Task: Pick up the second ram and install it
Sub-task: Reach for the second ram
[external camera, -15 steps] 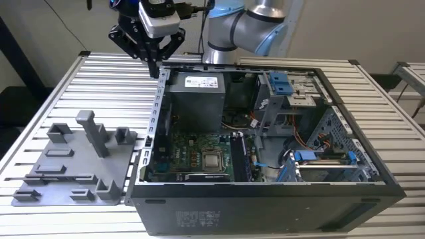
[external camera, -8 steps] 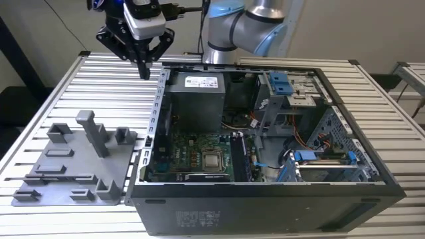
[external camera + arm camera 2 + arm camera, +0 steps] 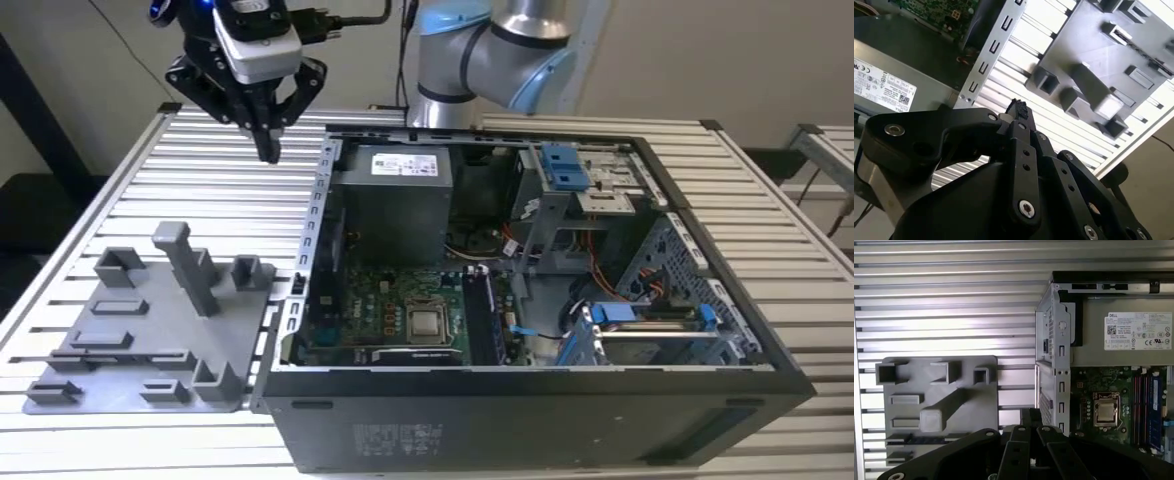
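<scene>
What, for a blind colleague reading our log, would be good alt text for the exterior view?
A robot arm's gripper, fingers closed, hangs over a slatted metal table beside the far corner of an open computer case with its motherboard exposed. On the exterior view's left of the case sits a grey plastic parts holder with a tall post.

The claw (image 3: pixel 271 150) hangs closed, pointing straight down, off the bent arm (image 3: pixel 514 45).
</scene>
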### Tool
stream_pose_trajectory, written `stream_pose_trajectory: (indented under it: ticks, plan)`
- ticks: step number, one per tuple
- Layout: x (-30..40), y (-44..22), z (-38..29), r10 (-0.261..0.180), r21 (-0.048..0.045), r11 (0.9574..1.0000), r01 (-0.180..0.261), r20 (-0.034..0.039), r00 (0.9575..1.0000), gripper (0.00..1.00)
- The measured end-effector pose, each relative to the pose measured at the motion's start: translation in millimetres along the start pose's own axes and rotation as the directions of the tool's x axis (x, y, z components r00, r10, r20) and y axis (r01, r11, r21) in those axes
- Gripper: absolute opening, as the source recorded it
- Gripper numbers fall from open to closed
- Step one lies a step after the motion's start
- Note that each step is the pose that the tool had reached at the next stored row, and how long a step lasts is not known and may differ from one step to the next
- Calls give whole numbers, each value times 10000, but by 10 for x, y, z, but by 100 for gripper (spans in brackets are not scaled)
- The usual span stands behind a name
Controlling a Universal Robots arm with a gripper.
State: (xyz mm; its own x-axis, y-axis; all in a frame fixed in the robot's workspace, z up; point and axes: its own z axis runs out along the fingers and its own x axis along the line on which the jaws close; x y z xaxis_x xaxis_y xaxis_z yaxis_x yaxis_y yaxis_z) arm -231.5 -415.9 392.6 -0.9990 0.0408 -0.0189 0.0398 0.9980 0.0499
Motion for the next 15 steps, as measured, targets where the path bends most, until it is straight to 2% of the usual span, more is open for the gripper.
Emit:
stream_pose_trajectory:
  ticks: [15]
  plan:
    - [363, -94, -11, -139, -4, 9999, 139, -7, 9999, 11]
